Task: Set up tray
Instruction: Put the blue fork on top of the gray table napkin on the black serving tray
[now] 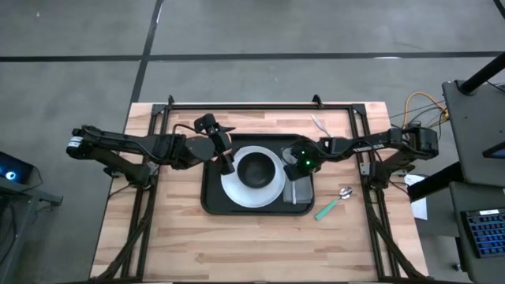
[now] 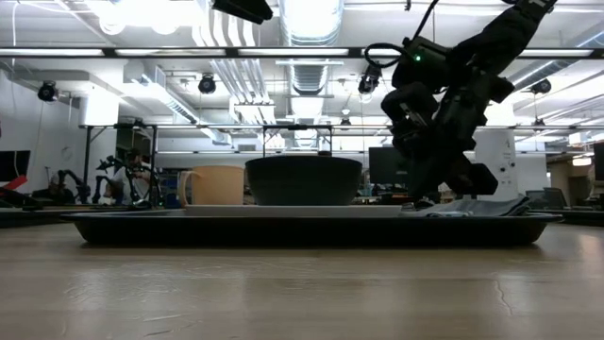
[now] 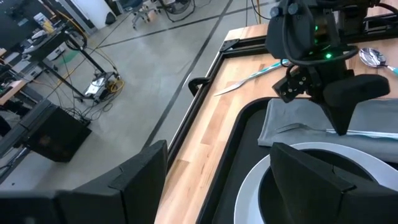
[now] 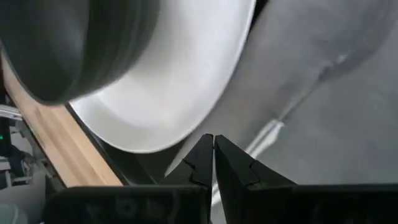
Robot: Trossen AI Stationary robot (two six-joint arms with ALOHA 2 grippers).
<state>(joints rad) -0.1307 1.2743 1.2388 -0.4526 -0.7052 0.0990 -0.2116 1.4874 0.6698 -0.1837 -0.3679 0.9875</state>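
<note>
Robotics lab: exposed ceiling ducts (image 2: 307, 28), strip lights, concrete floor (image 1: 276, 31), cabled equipment racks (image 3: 53, 124) (further robot arms (image 2: 71, 179) seen behind).

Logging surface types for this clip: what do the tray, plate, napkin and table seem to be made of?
Tray: probably plastic, matte black, moulded rounded corners and raised rim.
Plate: likely ceramic or melamine, smooth glossy white; can't tell which.
Napkin: grey cloth, soft folds and a matte weave.
Table: wood, pale butcher-block strips with visible grain.
</note>
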